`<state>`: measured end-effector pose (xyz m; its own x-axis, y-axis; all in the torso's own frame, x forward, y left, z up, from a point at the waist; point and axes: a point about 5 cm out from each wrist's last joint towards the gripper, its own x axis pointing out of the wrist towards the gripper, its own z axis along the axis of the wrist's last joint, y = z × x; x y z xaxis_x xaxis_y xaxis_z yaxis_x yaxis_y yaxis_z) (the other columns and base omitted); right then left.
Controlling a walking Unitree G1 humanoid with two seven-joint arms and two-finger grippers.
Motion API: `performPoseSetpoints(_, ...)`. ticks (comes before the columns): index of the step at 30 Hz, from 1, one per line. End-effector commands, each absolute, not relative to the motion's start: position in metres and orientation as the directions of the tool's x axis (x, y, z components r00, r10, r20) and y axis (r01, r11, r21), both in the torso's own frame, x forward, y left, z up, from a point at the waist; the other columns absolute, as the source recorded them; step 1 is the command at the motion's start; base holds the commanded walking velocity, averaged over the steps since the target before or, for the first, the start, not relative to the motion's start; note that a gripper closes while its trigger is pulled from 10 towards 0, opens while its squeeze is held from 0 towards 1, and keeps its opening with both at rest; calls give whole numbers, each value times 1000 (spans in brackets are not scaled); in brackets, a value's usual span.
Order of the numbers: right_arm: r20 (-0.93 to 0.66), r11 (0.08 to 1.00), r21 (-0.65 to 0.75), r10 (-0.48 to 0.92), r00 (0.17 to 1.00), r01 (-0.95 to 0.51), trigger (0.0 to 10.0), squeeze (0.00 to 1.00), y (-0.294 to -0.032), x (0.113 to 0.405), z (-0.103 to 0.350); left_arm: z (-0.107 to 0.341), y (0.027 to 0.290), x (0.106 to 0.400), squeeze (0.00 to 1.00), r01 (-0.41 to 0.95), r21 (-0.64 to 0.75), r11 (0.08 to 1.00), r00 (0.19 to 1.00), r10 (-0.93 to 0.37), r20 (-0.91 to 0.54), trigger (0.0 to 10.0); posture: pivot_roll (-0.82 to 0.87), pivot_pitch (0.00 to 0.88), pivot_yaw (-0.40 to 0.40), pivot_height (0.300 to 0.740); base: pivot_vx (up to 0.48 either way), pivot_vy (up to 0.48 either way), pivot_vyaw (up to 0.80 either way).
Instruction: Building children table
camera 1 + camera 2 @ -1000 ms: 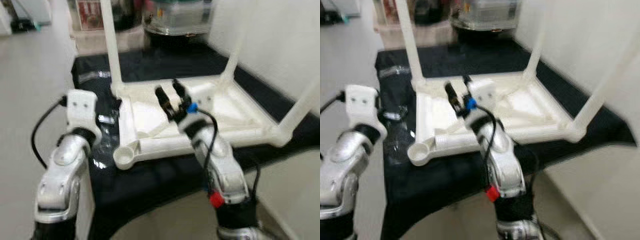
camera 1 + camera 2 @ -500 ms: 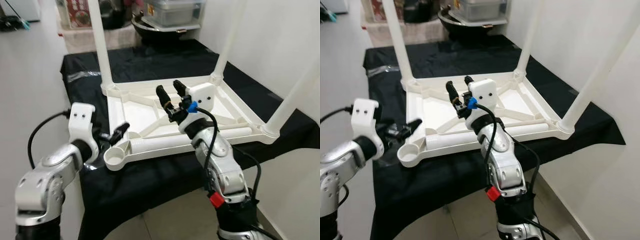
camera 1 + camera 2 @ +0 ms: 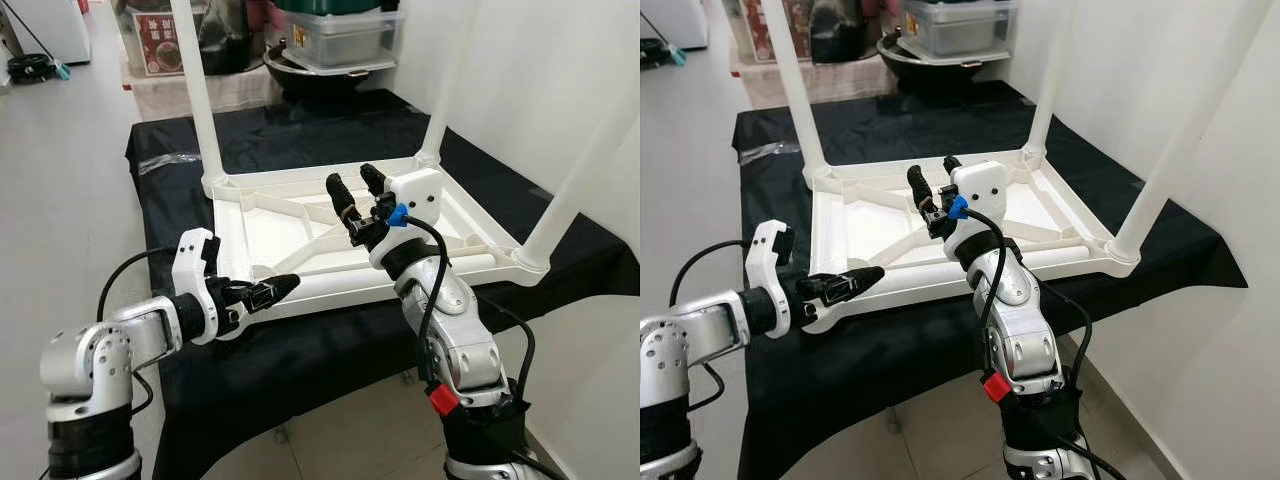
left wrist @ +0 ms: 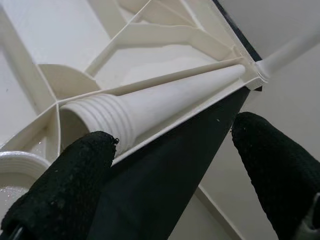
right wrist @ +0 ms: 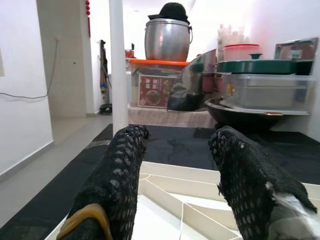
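Note:
A white plastic table (image 3: 262,222) lies upside down on a black-covered surface. Three legs stand screwed in: far left (image 3: 196,95), far right (image 3: 446,85) and near right (image 3: 588,175). A loose leg (image 4: 170,97) lies inside along the near rim, its threaded end by the empty corner socket (image 4: 17,162). My left gripper (image 3: 270,291) is open at that near-left corner, one finger on each side of the rim. Over the middle ribs hovers my right gripper (image 3: 352,180), open and holding nothing.
A steel pot (image 5: 168,39), lidded plastic containers (image 3: 340,30) and a printed box (image 3: 160,40) crowd the far end. A white wall (image 3: 540,70) runs along the right. Bare floor (image 3: 60,200) lies to the left of the black cloth (image 3: 330,340).
My left arm has swung in from the side to the table's near-left corner, fingers now pointing along the near rim. The right gripper stays over the ribs. The camera has shifted and sharpened.

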<state>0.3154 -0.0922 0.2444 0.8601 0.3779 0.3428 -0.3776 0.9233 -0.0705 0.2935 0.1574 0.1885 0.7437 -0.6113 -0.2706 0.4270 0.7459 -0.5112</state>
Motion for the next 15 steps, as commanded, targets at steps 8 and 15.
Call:
performPoseSetpoints(8,323,922,-66,382,866,-382,10000,0,-94,317,244,189,167,311,0,369,-505,781,741,-575,-347,10000,107,166,-66,740,0,0,0)
performPoseSetpoints(15,322,921,-67,384,865,-384,10000,0,-94,318,245,192,172,320,0,333,-521,785,754,-554,-352,10000,105,174,-71,740,0,0,0)
